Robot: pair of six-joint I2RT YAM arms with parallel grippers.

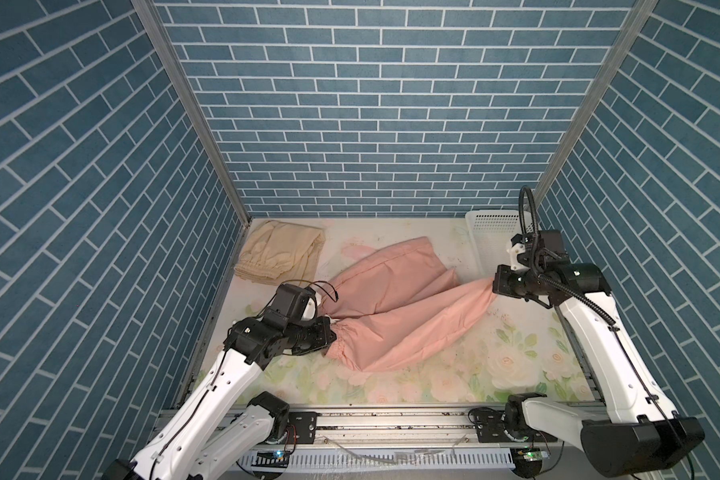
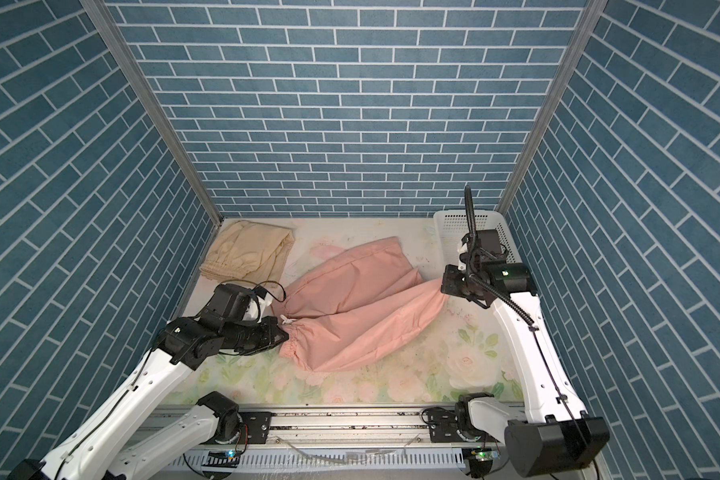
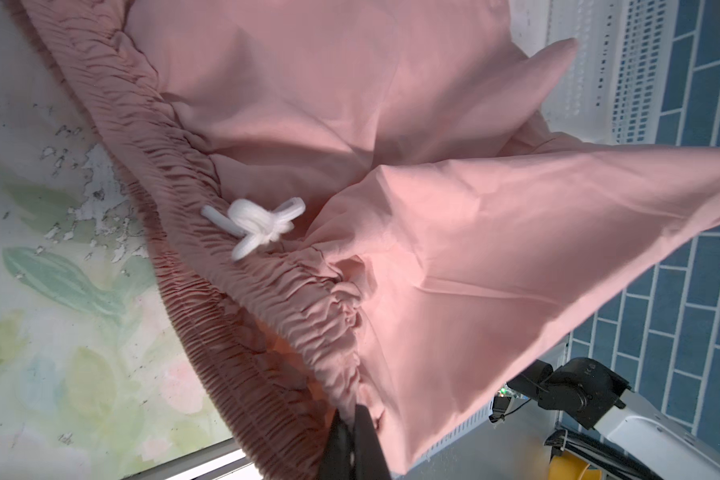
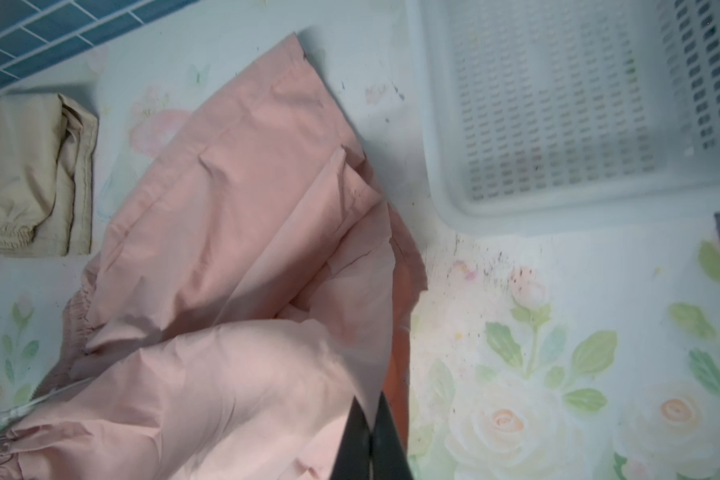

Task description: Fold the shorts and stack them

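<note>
Front rail (image 1: 391, 424) at 6 o'c, arm bases on it.

Top views: pink shorts (image 1: 391, 307) mid-table, lying 8→2 o'c, near leg lifted taut betw. the arms. L gripper (image 1: 332, 331) clamped on waistband (image 1: 339, 345) at 8 o'c. R gripper (image 1: 492, 286) clamped on hem corner at 2 o'c. Folded beige shorts (image 1: 279, 253) at 10 o'c, well apart from basket (image 1: 491, 237) at 1 o'c.

L wrist: fingers (image 3: 368, 436) pinch gathered waistband near drawstring knot (image 3: 262, 224).

R wrist: jaws closed on hem. Far leg flat on mat (image 4: 558, 353). Basket shows nothing inside.

Step, my read: lengthwise fold, near leg over far. Suggest equal height both ends, cloth kept taut, carry toward 11 o'c, hem to hem, waist to waist, lower flat before letting go. Knot prob. best tucked inside. Stacking on beige not yet done.
</note>
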